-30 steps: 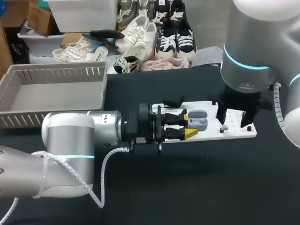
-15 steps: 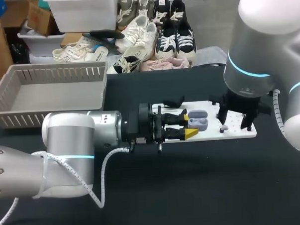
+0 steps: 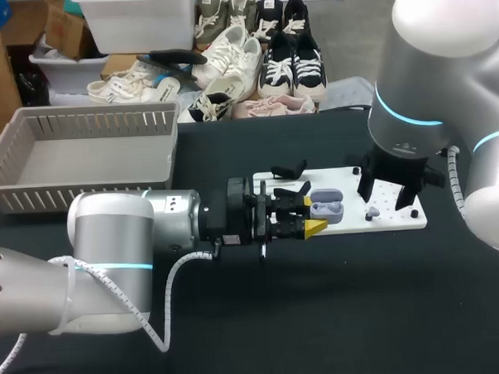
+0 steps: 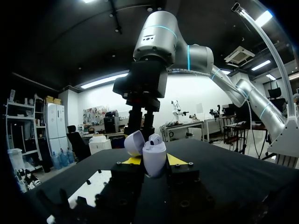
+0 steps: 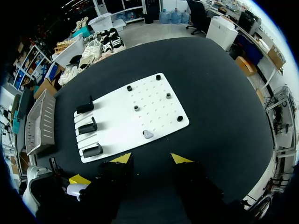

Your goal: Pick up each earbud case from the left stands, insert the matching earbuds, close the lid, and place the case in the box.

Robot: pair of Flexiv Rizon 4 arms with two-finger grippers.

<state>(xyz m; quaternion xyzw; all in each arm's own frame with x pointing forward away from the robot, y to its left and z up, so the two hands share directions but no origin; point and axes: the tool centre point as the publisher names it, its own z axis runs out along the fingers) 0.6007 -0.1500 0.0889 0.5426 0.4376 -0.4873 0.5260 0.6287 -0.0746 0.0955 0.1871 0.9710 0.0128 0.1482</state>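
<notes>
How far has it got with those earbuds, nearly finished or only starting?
About halfway. Done: the lavender case is off the black stands, lid open. In hand: the left pincer is shut on it, while the right pincer hangs open over the white board, where one earbud lies. Left: seat that earbud, close the lid and put the case in the basket, where none shows yet.

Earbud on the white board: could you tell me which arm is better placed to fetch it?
Right, probably: the right hand hangs open above the earbud; the left hand is shut on the open case.
</notes>
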